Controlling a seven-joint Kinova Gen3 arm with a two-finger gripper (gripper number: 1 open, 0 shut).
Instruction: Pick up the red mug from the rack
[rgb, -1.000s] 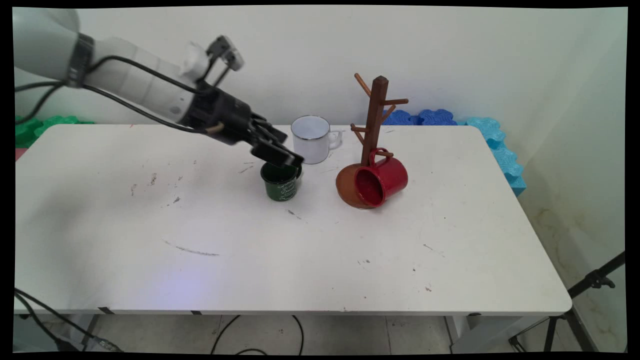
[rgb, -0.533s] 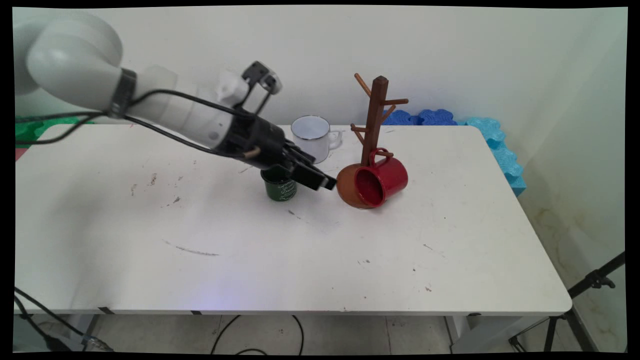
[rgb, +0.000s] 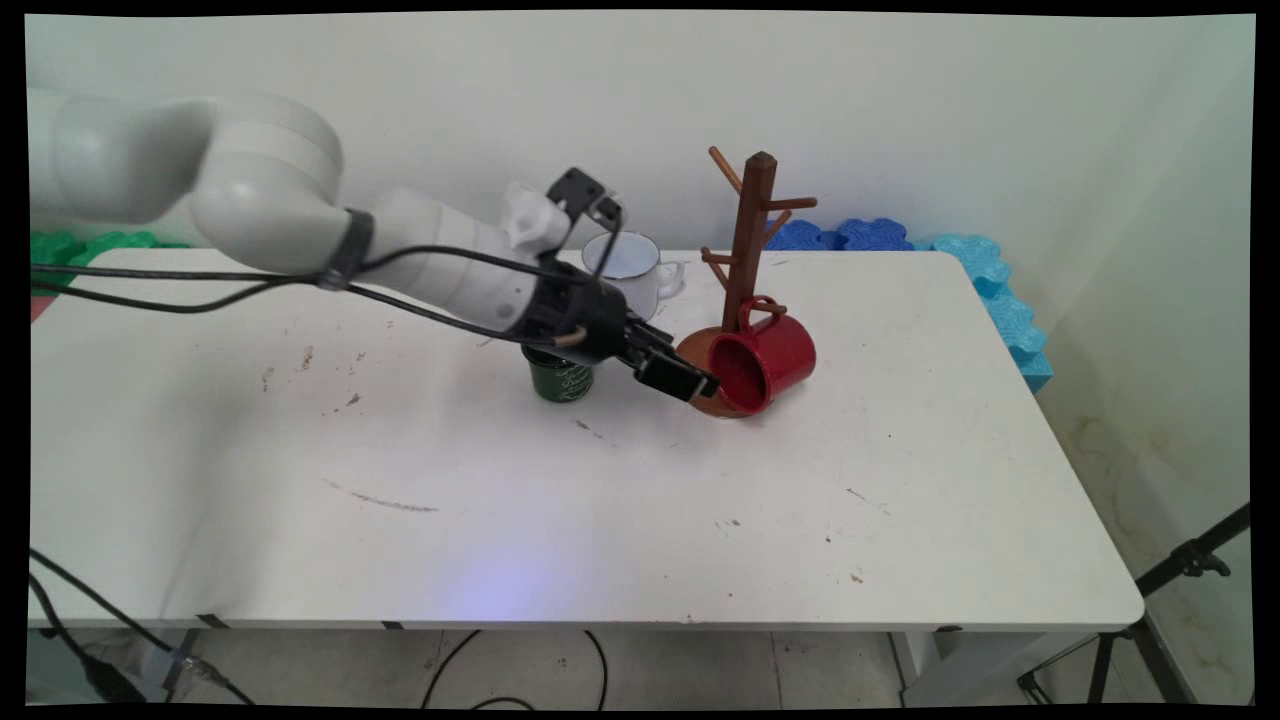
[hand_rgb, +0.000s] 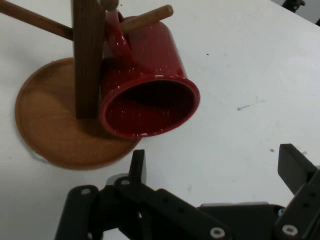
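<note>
My gripper (rgb: 690, 383) is open and holds nothing, low over the table just left of a red mug (rgb: 775, 358). The mug hangs by its handle from a low peg of a brown wooden mug tree (rgb: 752, 225), its mouth tilted toward the gripper. In the hand view the red mug (hand_rgb: 150, 95) and the tree's round base (hand_rgb: 50, 125) lie just ahead of the spread fingers (hand_rgb: 137, 164); the gripper (hand_rgb: 215, 167) touches neither. A dark green mug (rgb: 562, 380) stands upright under my wrist, partly hidden. A white mug (rgb: 632, 272) stands behind.
Blue foam blocks (rgb: 985, 275) line the table's far right corner and green ones (rgb: 60, 250) sit at the far left. A black tripod (rgb: 1180, 570) stands off the near right corner. Black cables trail from the arm over the table's left side.
The arm has swung right and slightly nearer, carrying the open gripper from above the green mug to the mouth of the red mug. The mugs and tree have not moved.
</note>
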